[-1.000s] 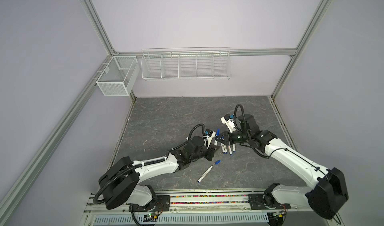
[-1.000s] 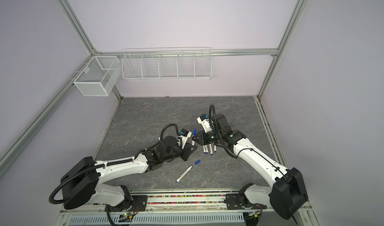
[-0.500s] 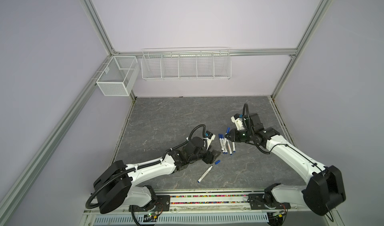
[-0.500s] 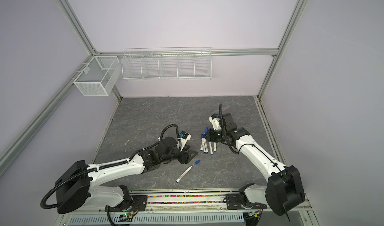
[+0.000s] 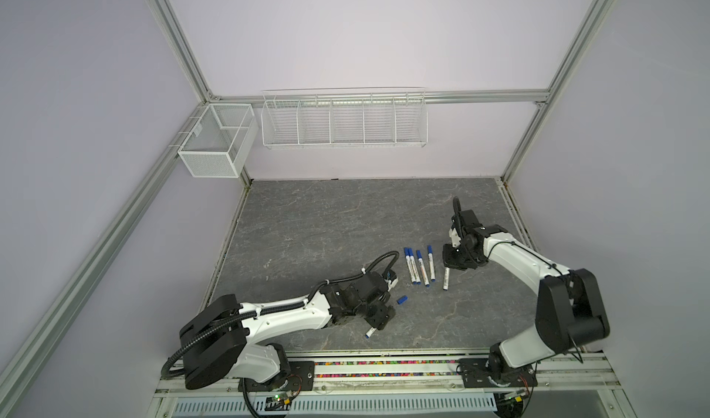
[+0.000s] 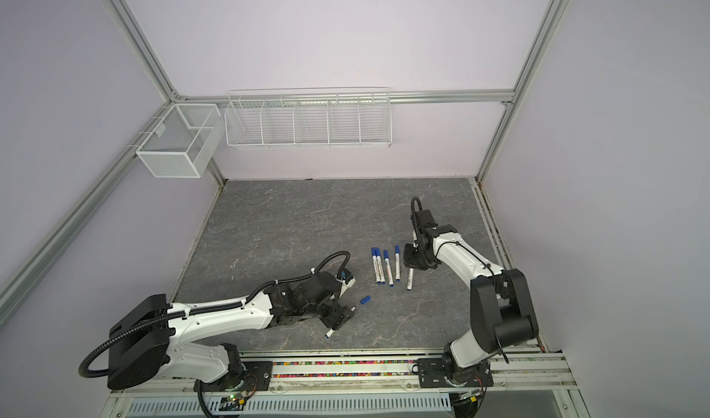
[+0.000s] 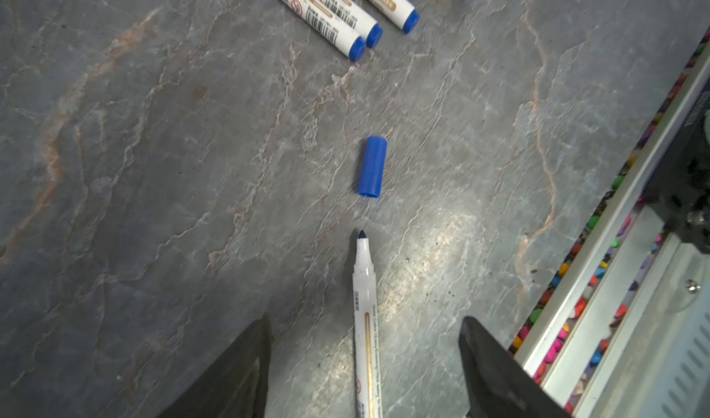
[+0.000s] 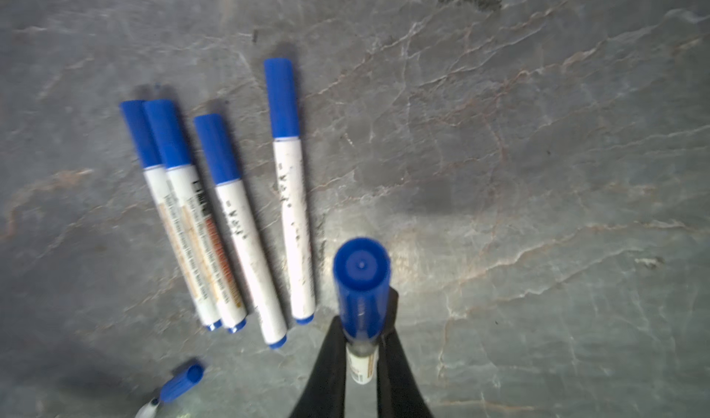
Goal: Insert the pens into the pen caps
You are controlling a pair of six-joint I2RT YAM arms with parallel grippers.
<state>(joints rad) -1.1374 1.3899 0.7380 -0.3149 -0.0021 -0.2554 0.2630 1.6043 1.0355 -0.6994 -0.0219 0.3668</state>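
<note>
My left gripper is open, its fingers on either side of an uncapped pen that lies on the table near the front. Its plug end shows in both top views. A loose blue pen cap lies just beyond the pen's tip. My right gripper is shut on a capped pen, held just below its cap at the right of a row of several capped pens.
Two white wire baskets hang on the walls, one on the back and one on the left. A metal rail with coloured bits runs along the table's front edge, close to my left gripper.
The two grippers were together over the row. My left gripper opened and drew back to the uncapped pen at the front. My right gripper carried the capped pen to the row's right side.
</note>
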